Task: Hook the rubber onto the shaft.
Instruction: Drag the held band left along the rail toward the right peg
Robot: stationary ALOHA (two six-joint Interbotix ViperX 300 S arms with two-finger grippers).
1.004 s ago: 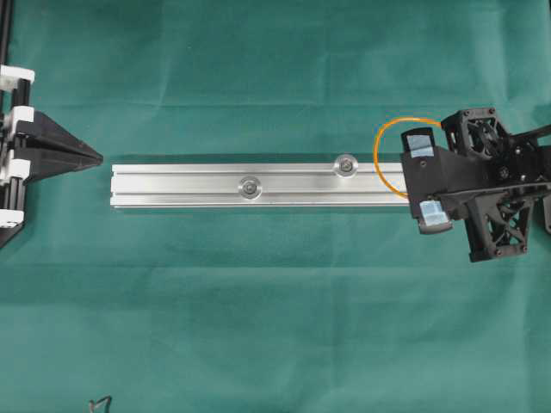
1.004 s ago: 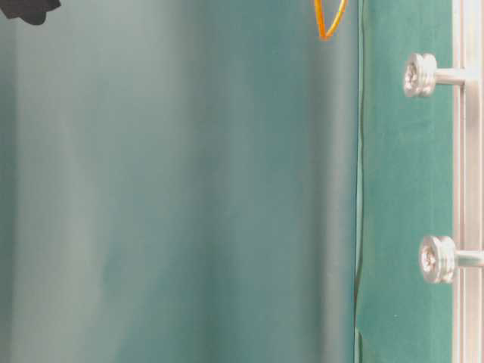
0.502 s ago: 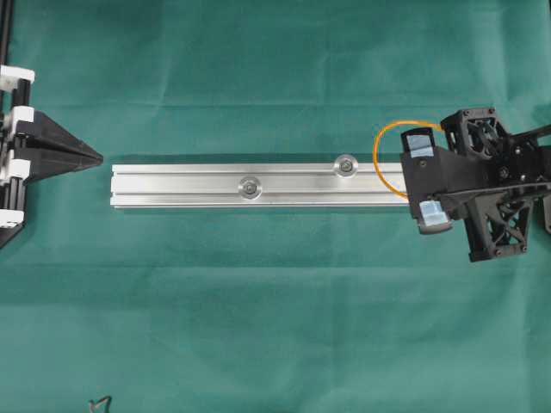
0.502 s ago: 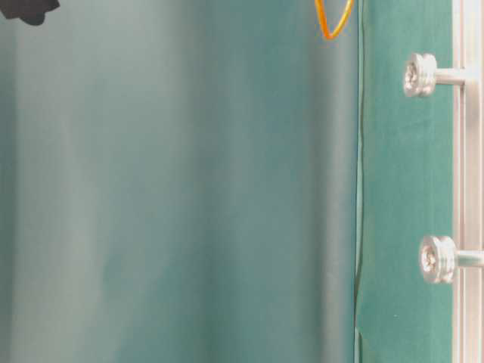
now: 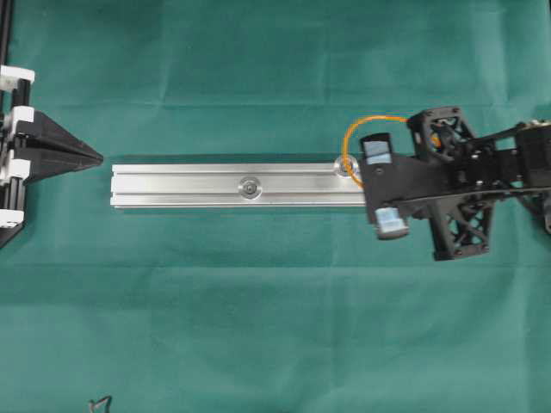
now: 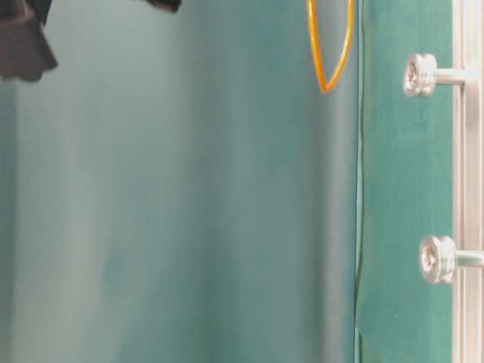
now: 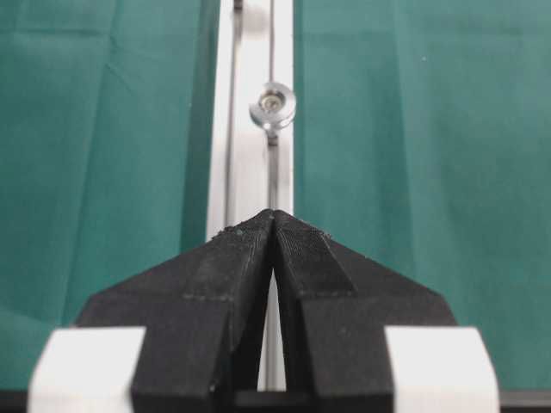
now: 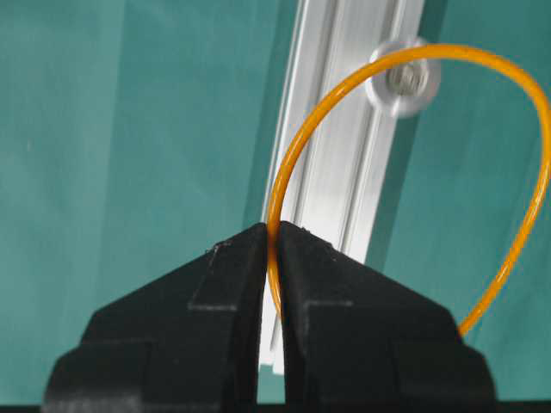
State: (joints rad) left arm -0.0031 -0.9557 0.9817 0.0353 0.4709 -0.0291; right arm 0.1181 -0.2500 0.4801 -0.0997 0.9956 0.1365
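One rubber band [image 8: 344, 103], partly hidden, is clamped by the closed right gripper [image 8: 274, 237]; two shafts [image 5: 250, 186] are counted; the left gripper [image 7: 274, 219] is closed, empty

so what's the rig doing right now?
The right claw is shut on the rubber band, holding the orange loop over the aluminium rail. From overhead the loop's far edge sits about at the nearer shaft, but the table-level view shows it hanging apart from the shaft head, so it is not hooked. The left claw is shut, parked off the rail's other end.
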